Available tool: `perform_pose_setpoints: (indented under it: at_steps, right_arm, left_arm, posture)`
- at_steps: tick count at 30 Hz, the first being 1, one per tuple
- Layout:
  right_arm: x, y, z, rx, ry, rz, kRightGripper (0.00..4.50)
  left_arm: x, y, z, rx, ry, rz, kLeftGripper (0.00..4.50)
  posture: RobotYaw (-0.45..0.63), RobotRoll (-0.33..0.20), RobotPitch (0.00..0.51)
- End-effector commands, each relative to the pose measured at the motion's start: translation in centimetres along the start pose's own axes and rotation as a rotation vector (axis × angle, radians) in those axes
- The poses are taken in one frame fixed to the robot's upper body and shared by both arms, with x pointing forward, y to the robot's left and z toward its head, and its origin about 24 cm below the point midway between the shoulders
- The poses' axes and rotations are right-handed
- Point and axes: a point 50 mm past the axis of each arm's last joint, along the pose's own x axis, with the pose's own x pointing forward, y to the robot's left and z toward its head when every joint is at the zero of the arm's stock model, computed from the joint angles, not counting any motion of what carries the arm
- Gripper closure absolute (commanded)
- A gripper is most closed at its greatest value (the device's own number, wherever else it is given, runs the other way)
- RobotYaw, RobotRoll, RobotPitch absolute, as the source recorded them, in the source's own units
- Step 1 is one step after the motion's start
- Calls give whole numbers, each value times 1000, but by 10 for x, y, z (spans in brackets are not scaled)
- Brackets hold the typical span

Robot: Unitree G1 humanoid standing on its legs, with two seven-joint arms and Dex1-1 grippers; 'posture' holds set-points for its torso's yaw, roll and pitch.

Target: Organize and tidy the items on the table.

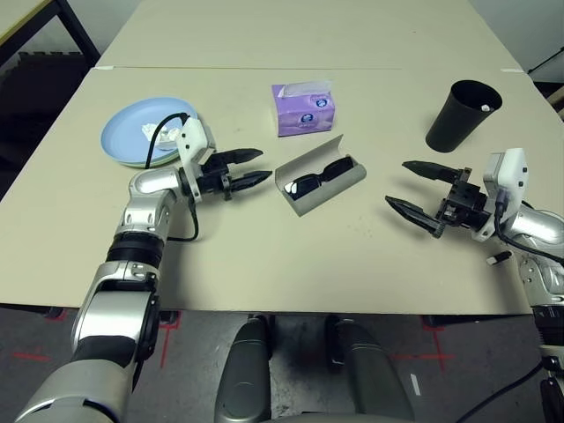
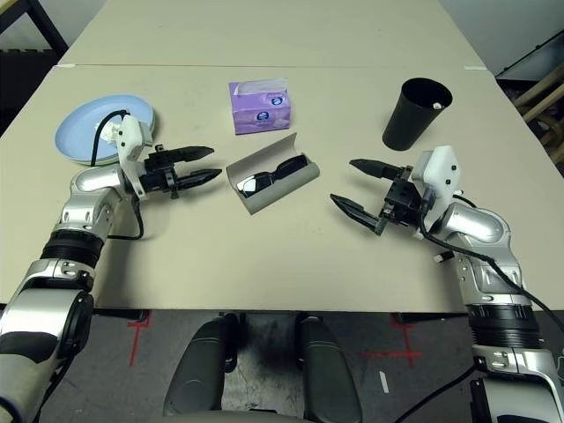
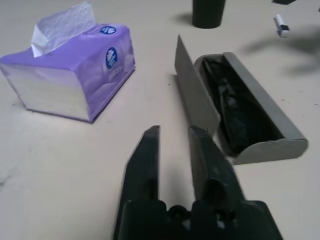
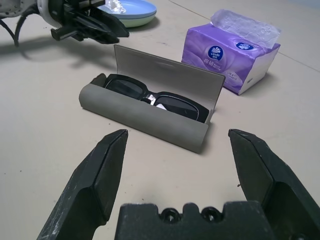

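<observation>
Left gripper (image 1: 251,172), fingers narrowed to a slit and empty, points at the open case (image 1: 322,188) mid-table, sunglasses (image 4: 150,96) inside, likely to close its lid; right gripper (image 1: 414,188) waits wide open opposite.

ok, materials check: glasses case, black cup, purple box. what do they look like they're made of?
Glasses case: looks like grey felt or fabric-covered shell, matte, no glare, soft rolled edge; the stiff upright lid suggests a rigid core.
Black cup: probably plastic, smooth, thin rim, faint sheen; could be coated paper.
Purple tissue box: soft plastic-film pack, glossy with wrinkled corners, white tissue poking from its top.
</observation>
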Motion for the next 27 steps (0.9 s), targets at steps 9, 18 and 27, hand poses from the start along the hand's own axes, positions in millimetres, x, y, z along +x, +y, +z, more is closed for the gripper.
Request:
perform_pose_setpoints:
  at_steps: [9,18,27]
  right_arm:
    - [-5,5,-5,21,18,13,0]
    - [-5,6,-14,92,-14,-46,0]
    - [-4,9,-19,122,-23,-53,0]
  left_arm:
    - [17,-2,-9,0,29,17,4464]
    - [30,-14,-1,4,-40,-58,4464]
    - [30,-22,-2,-1,-43,-90,4464]
  posture:
    - [95,0,218]
    - [111,0,211]
    - [115,0,205]
